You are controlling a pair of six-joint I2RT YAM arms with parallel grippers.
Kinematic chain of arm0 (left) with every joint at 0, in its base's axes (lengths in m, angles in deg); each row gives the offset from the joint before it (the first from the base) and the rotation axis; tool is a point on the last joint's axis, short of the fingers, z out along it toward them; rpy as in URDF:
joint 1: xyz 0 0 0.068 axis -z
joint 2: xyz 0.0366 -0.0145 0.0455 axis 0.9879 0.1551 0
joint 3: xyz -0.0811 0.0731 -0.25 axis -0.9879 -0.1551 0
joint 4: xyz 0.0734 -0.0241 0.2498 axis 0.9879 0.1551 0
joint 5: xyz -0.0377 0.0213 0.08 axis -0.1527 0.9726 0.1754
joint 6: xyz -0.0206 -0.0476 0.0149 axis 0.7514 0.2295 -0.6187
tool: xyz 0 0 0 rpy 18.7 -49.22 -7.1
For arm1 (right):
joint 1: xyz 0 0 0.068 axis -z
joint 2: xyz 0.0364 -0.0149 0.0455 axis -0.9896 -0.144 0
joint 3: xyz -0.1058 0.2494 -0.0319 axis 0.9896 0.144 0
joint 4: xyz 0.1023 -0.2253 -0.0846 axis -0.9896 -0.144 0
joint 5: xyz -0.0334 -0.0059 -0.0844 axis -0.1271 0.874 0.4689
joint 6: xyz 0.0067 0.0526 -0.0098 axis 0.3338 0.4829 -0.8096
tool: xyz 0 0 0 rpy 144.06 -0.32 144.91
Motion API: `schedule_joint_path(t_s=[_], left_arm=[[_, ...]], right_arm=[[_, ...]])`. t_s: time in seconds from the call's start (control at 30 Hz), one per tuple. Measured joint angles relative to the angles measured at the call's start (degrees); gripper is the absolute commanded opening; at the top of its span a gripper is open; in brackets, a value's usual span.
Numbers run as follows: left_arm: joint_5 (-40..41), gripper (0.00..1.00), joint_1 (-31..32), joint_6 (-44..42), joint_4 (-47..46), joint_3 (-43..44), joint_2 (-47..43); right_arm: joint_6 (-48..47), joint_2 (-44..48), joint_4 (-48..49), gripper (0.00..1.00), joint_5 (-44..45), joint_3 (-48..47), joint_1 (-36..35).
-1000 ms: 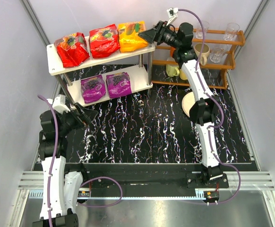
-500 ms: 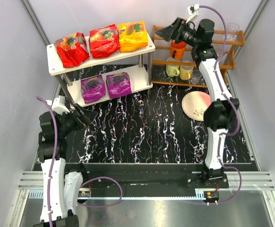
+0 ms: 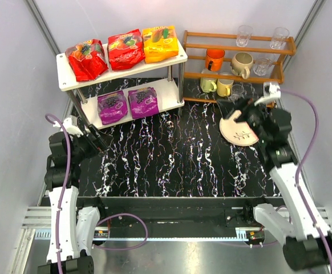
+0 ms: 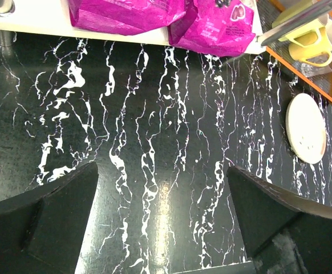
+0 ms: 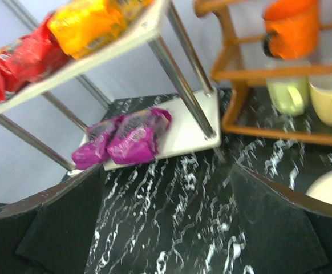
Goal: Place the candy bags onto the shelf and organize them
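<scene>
The white shelf (image 3: 66, 81) carries all the candy bags. Two red bags (image 3: 86, 59) (image 3: 126, 48) and an orange-yellow bag (image 3: 160, 43) lie in a row on its top board. Two purple bags (image 3: 113, 107) (image 3: 144, 101) lie side by side on the lower board. My right gripper (image 3: 230, 108) hangs open and empty over the table's right side, pointing at the shelf. In its wrist view the purple bags (image 5: 134, 140) show beyond the wide-spread fingers (image 5: 57, 222). My left gripper (image 3: 100, 140) rests open and empty near the table's left edge, in front of the purple bags (image 4: 126, 14).
A brown wooden rack (image 3: 240, 41) with mugs and glasses stands at the back right, an orange mug (image 3: 214, 58) on it. A pale plate (image 3: 240, 130) lies on the black marbled table (image 3: 171, 154) under my right arm. Grey walls close both sides.
My right arm has pulled away from the orange-yellow bag on the top board and swung back and down to the plate. Its jaws have spread wider. The left arm has barely moved.
</scene>
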Motion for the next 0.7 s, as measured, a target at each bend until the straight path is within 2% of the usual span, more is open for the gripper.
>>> schedule_joint_path(t_s=[0.1,0.27,0.37,0.53,0.7], left_arm=[[1.3,0.99,0.0,-0.4,0.0,0.0,0.2],[1.7,0.99,0.0,-1.0,-0.2,0.0,-0.7],[1.9,0.99,0.0,-1.5,-0.7,-0.3,-1.8],[2.2,0.99,0.0,-2.0,-1.7,-1.6,-3.5],[3.3,0.99,0.0,-2.1,-2.1,-2.8,-4.0]], right_arm=[[3.4,11.2,0.6,1.0,5.4,12.1,0.0],[7.6,21.1,-4.0,1.0,8.9,25.9,0.0],[8.6,24.4,-10.9,1.0,11.6,28.3,0.0],[9.0,36.0,-20.8,1.0,16.3,29.4,0.0],[11.0,44.9,-25.8,1.0,17.7,29.9,0.0]])
